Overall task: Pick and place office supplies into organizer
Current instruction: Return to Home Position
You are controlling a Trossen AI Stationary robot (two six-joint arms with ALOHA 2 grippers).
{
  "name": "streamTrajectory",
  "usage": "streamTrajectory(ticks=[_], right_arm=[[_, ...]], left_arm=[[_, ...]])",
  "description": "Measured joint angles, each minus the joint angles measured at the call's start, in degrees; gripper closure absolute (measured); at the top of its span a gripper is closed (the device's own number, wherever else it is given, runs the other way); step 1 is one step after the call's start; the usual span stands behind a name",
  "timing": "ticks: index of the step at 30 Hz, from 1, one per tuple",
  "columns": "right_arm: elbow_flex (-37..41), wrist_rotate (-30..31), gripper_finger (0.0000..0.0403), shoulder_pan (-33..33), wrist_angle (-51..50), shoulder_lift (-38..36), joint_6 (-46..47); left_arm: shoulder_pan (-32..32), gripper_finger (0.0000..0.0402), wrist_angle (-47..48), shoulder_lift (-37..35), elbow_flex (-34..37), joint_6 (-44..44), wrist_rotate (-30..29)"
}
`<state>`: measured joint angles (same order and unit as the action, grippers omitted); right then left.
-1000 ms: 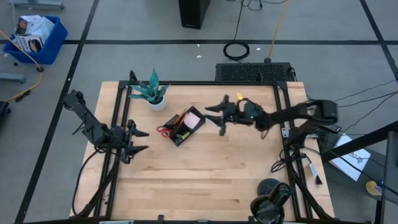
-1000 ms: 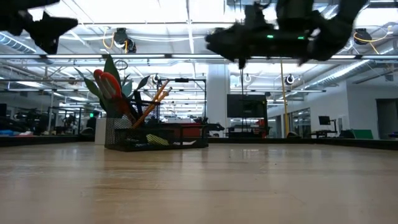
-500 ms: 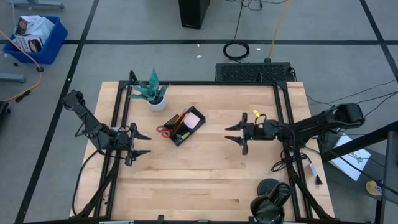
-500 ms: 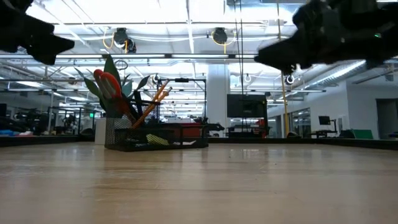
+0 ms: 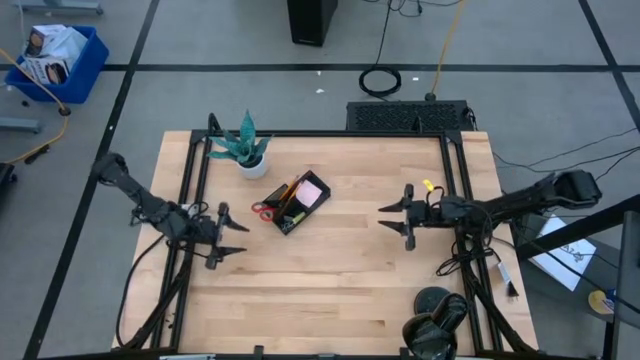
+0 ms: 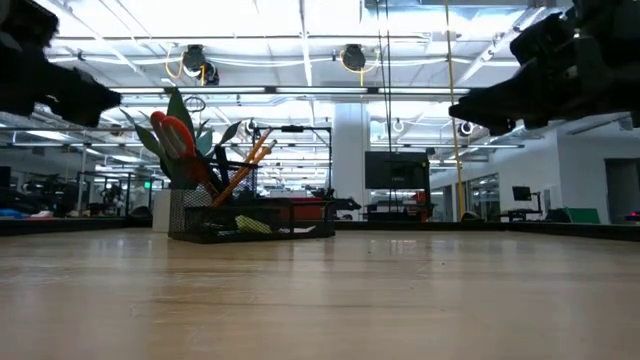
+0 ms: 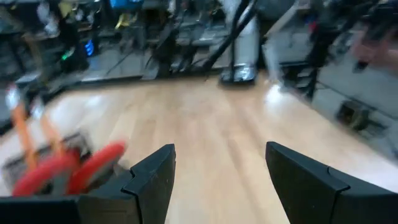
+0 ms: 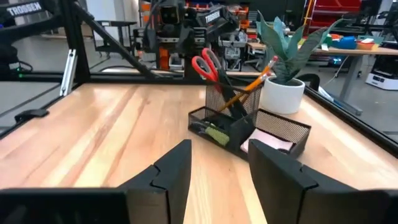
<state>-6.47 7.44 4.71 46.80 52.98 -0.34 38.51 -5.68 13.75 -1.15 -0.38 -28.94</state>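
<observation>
Pulled back toward the right edge of the desk point(image 5: 330, 290) since a second ago, your right gripper point(image 5: 384, 216) hangs empty, fingers apart; left gripper point(image 5: 240, 238) likewise by the left edge. Low view: organizer point(image 6: 255, 228), nearer the far edge, holds scissors point(image 6: 172, 132) and pencils point(image 6: 250, 160). Wrist views confirm nothing held; retract while sinking, clear of it

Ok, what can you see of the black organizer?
The organizer is black wire mesh: a tall cup joined to low-walled compartments. It stands flat on the wooden table, set diagonally, near the white plant pot. Red-handled scissors and orange pencils lean out of the cup; a pink sticky-note pad lies in one compartment.
</observation>
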Motion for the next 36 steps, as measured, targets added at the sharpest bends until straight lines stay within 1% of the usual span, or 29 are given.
streamTrajectory(ticks=[2,3,5,9,13,14,18,20,24,26,28,29,33,34,36], right_arm=[[0.66,0.02,0.0253,0.19,-2.82,-3.10,-0.38],[0.87,0.13,0.0254,0.26,-4.00,-4.42,-0.48],[1.09,0.24,0.0254,0.21,-6.56,-7.07,-0.62],[1.97,0.17,0.0251,0.18,-11.67,-13.41,-0.41],[3.12,-0.09,0.0251,0.18,-14.88,-21.22,-0.27],[3.21,-0.09,0.0251,0.18,-16.05,-23.15,-0.31],[3.27,-0.02,0.0254,0.18,-21.19,-29.28,0.23],[3.34,-0.09,0.0254,0.18,-23.06,-31.70,-0.19],[3.36,0.02,0.0251,0.18,-29.52,-37.02,1.18],[3.24,-0.28,0.0250,0.18,-33.20,-40.19,2.54],[3.10,-2.07,0.0250,0.18,-37.09,-43.74,2.66],[3.09,-3.09,0.0251,0.18,-37.71,-45.32,2.59],[3.09,-3.21,0.0252,0.18,-40.86,-51.91,2.50],[3.08,-3.19,0.0252,0.18,-42.14,-53.02,2.47],[2.93,-3.09,0.0251,0.18,-43.70,-52.89,2.45]], left_arm=[[-2.49,0.0146,0.77,0.10,0.56,-2.10,1.14],[-3.49,0.0146,1.02,0.05,0.55,-2.10,2.76],[-5.23,0.0146,-0.09,-0.01,0.57,-0.50,6.99],[-9.47,0.0146,-2.08,-0.39,0.57,1.14,11.28],[-14.29,0.0146,-2.08,-0.45,0.57,1.51,12.75],[-15.61,0.0146,-1.88,-0.49,0.57,1.29,14.01],[-21.14,0.0146,-1.19,-1.78,0.57,0.85,22.81],[-23.85,0.0146,-0.88,-2.92,0.57,0.80,25.24],[-28.57,0.0146,2.33,-5.88,0.57,0.01,27.49],[-30.26,0.0146,4.29,-7.67,0.57,-0.21,30.15],[-31.54,0.0146,4.52,-9.25,0.55,-0.34,32.30],[-32.01,0.0146,4.51,-9.78,0.55,-0.23,32.77],[-33.70,0.0146,4.50,-11.50,0.55,0.08,33.11],[-34.05,0.0146,4.51,-11.62,0.55,0.06,33.15],[-34.59,0.0146,4.51,-11.57,0.55,-0.01,33.17]])
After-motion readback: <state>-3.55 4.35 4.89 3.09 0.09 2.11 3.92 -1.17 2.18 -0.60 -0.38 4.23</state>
